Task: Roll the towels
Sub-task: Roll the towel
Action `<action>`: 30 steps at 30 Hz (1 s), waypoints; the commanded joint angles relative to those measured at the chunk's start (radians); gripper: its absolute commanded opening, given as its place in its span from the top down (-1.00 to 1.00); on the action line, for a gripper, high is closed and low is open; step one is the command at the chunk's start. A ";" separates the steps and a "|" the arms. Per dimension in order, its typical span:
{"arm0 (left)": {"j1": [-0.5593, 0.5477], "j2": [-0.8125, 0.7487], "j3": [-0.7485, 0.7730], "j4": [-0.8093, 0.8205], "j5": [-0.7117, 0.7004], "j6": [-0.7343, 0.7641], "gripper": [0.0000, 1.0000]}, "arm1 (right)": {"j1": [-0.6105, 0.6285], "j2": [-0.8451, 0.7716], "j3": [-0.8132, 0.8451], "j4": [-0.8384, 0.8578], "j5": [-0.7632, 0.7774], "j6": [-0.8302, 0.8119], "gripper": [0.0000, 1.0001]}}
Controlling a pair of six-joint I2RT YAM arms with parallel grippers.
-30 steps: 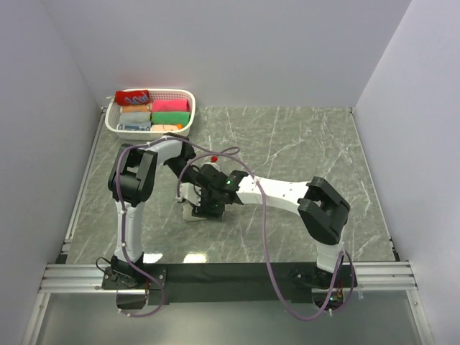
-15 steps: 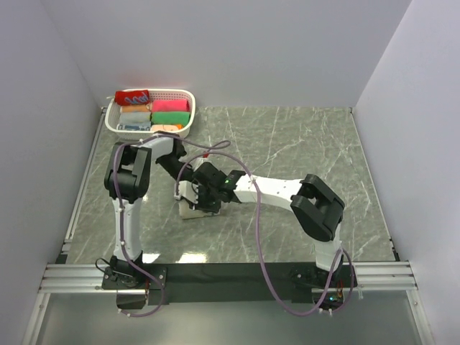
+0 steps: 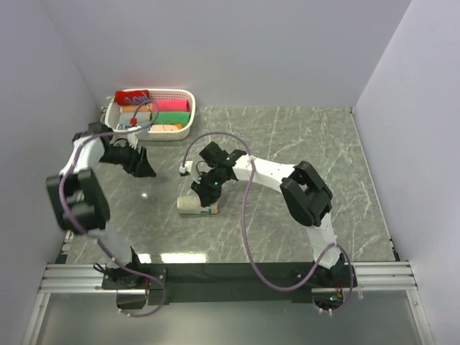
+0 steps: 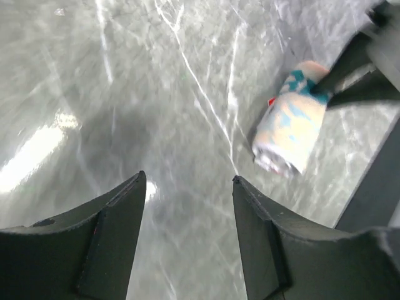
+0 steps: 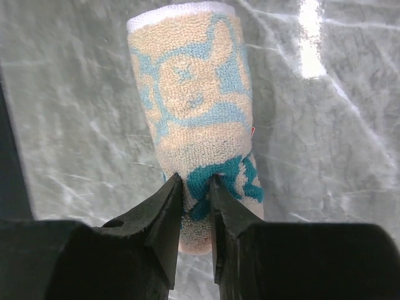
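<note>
The right wrist view shows the right gripper point(image 5: 195, 187) pinching the end of the rolled towel point(image 5: 194, 100), while the left gripper point(image 4: 187, 187) gapes wide, seeing it at two o'clock.

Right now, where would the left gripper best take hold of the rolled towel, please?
Probably across the middle of the rolled towel, from above, fingers closing on its long curved sides: it lies on its side, and the right gripper pinches its teal end. The left gripper is open.
</note>
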 commanded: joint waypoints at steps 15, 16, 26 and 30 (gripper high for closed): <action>-0.593 -0.746 -0.669 0.558 -0.494 0.118 -0.53 | -0.110 0.229 0.180 -0.195 -0.223 0.144 0.49; -0.634 -0.718 -0.669 0.584 -0.505 0.109 -0.53 | -0.112 0.232 0.180 -0.194 -0.229 0.147 0.49; -0.766 -0.549 -0.672 0.663 -0.552 0.156 -0.49 | -0.138 0.271 0.207 -0.211 -0.255 0.155 0.48; -0.772 -0.479 -0.650 0.673 -0.543 0.153 -0.43 | -0.138 0.276 0.214 -0.217 -0.260 0.147 0.48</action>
